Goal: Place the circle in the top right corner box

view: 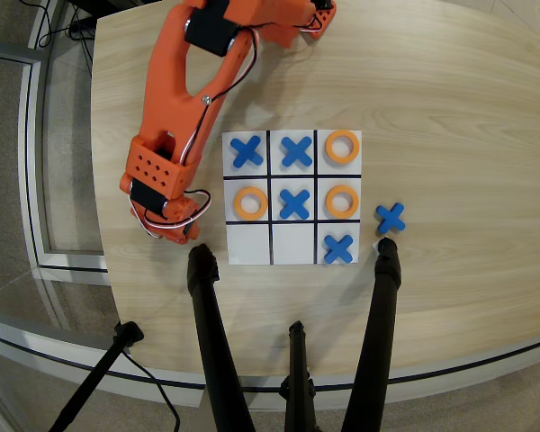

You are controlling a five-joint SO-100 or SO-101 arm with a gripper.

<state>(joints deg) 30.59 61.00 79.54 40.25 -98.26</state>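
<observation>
Orange hand covers the loose circle under it, so I cannot tell its grip. A poor grab could drop it short of the empty corner box (248, 243) beside the hand.

A light wood-grain table (468, 90) with a rounded edge carries everything in the overhead view. On it lies a white board (292, 245) divided by black lines into nine cells. One blue X piece (391, 217) lies directly on the wood just right of the board, level with its middle row, apart from the board's edge. The base of the orange arm (292, 18) sits at the table's far edge, above the board as pictured. Three black tripod legs (218, 351) cross the near edge of the table below the board, one of them ending just below the loose blue X piece.
</observation>
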